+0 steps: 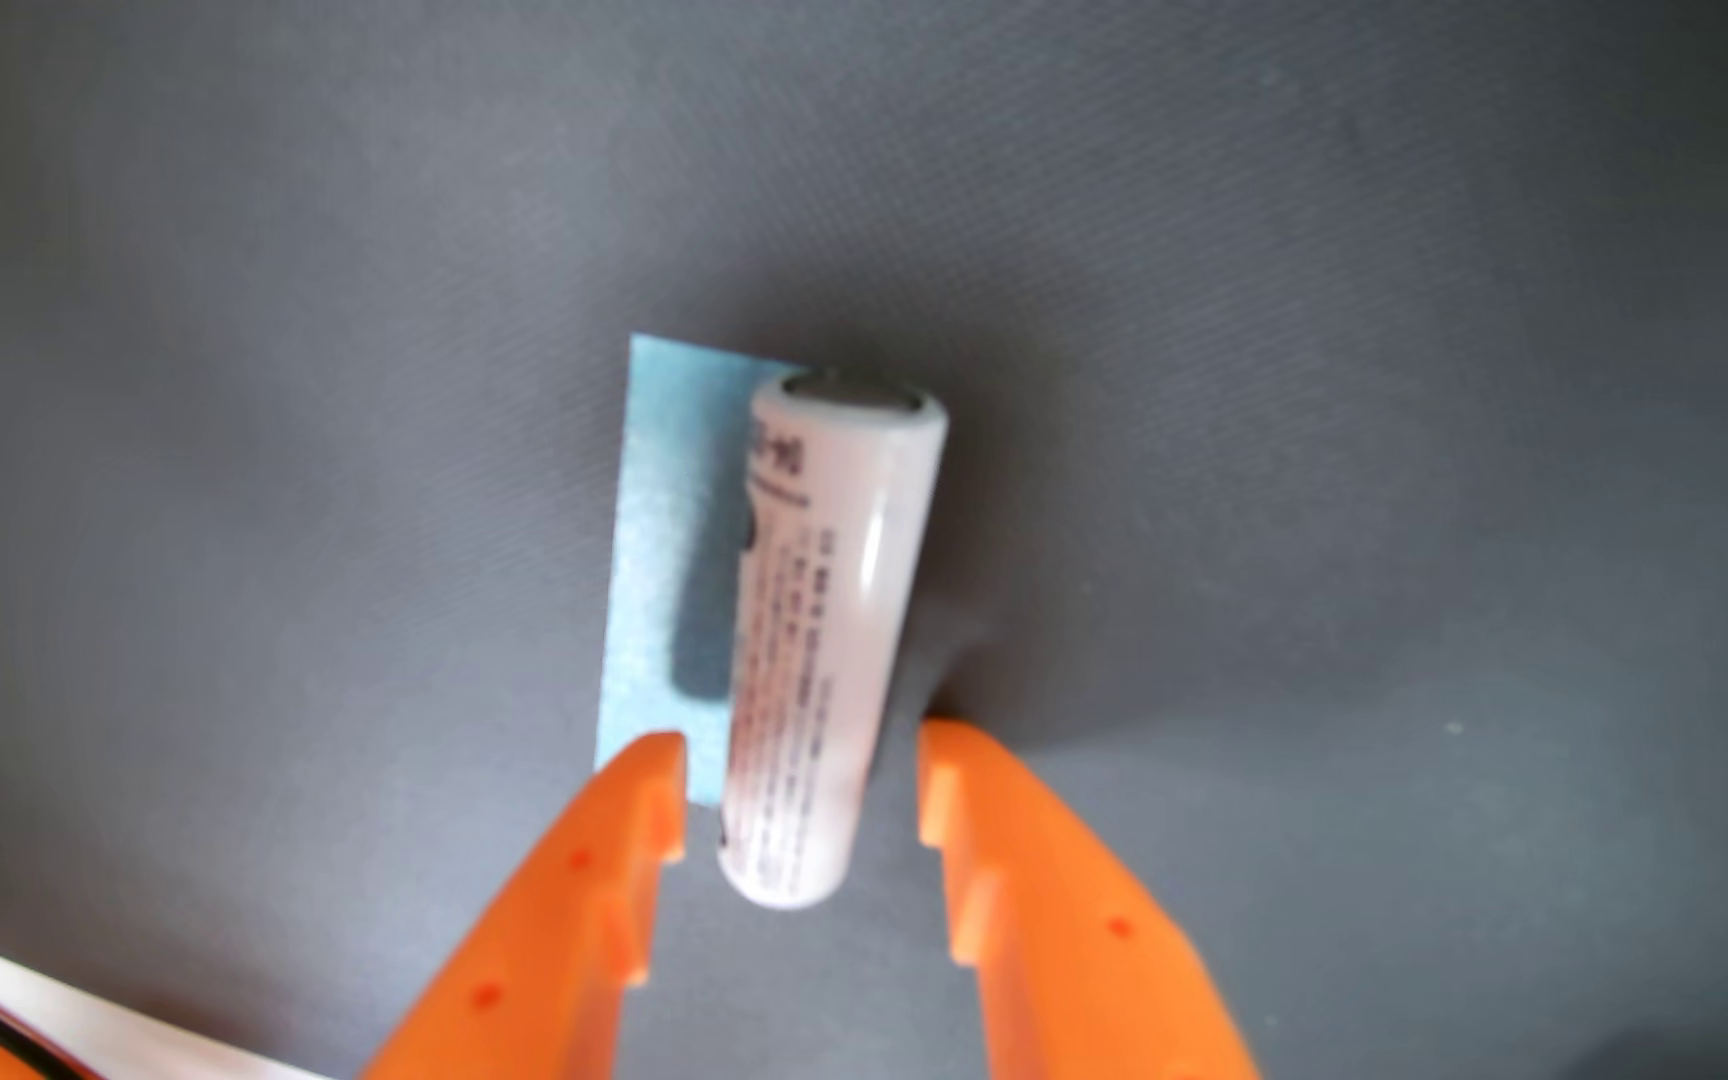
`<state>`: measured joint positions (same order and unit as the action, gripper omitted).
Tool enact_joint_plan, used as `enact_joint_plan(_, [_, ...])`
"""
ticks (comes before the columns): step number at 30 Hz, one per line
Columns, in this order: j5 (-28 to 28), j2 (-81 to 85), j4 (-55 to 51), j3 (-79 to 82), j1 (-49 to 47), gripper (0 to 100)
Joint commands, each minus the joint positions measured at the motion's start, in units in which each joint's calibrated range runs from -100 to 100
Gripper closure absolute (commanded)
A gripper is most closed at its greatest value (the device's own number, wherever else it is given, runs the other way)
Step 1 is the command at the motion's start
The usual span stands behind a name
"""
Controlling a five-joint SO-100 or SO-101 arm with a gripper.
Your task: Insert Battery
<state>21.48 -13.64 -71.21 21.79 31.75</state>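
Battery (818, 644): a white cylinder with blurred dark print along its side is seen lying on the bench, its flat grey metal end turned toward 12 o'clock and its rounded end toward 6 o'clock.
Battery position: it is found at the centre of the wrist view, its lower part set between the two orange fingertips.
Blue patch (657, 561): a pale blue rectangle is laid flat at the battery's 9 o'clock side, partly covered by the battery and darkened by its shadow.
Claw (803, 784): the orange fingers are spread wide, one at 7 o'clock and one at 5 o'clock; a gap is seen on each side of the battery, so nothing is gripped.
Bench (1359, 415): a dark grey, finely textured surface is seen all around.
White strip (60, 997): a pale band is glimpsed at the 8 o'clock corner, too blurred to be identified.
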Motion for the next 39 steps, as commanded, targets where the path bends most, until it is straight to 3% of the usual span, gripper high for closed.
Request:
enact_joint_plan(1, [-0.3,-1.5,0.5,-2.7,0.5,87])
enact_joint_plan(8, [-0.3,-2.1,0.6,-2.8,0.5,87])
enact_joint_plan(14, [-0.3,-2.1,0.6,-2.8,0.1,98])
enact_joint_plan(23, [-0.5,-1.2,-0.4,-4.0,-0.7,98])
enact_joint_plan(29, [-3.5,4.1,-7.0,-9.5,-0.5,98])
enact_joint_plan(39, [-9.1,19.7,-8.3,-1.8,-1.3,98])
